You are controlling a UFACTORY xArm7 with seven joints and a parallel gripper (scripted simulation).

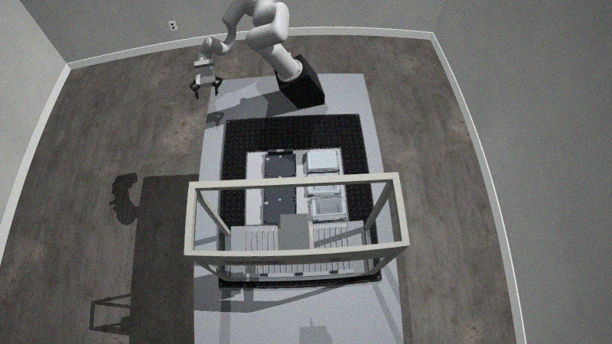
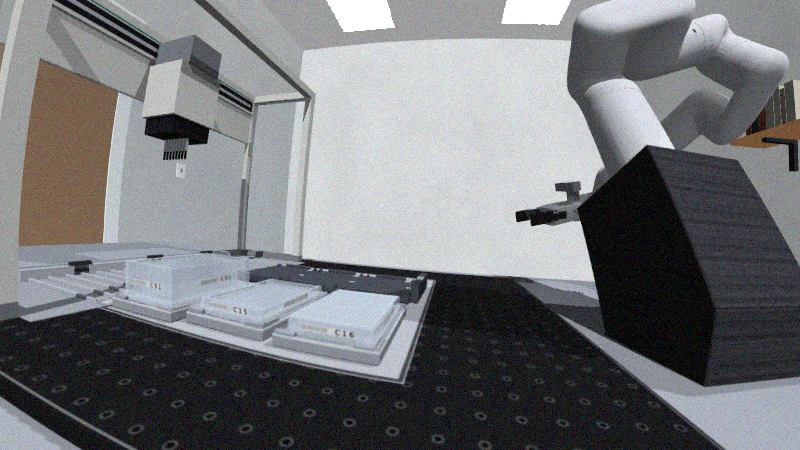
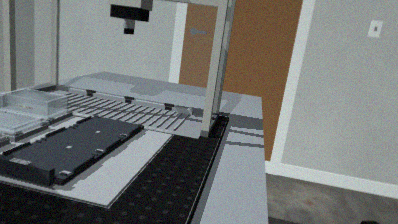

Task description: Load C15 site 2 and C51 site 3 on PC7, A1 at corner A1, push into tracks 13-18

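Observation:
The dark carrier PC7 [image 1: 279, 188] lies empty on the light apron in front of the rails; it also shows in the wrist view [image 3: 70, 147] and in the side view [image 2: 341, 278]. Beside it stand three nests in a row: C16 [image 2: 341, 321] nearest, C15 [image 2: 254, 306] in the middle, C51 [image 2: 173, 277], a tall block, nearest the rails. From above they are C16 [image 1: 323, 160], C15 [image 1: 323, 189] and C51 [image 1: 328, 208]. My gripper [image 1: 206, 89] is open and empty, high up and off to the side of the table near the arm's base; it also shows in the side view [image 2: 531, 215].
The loading rails [image 3: 130, 112] lie beyond the apron under a cream frame [image 1: 295, 213]. A pipetting head [image 2: 181, 106] hangs from the frame. From above it is a grey block [image 1: 293, 232] over the rails in the middle. The arm's dark base block [image 2: 688, 263] stands at the table's near end.

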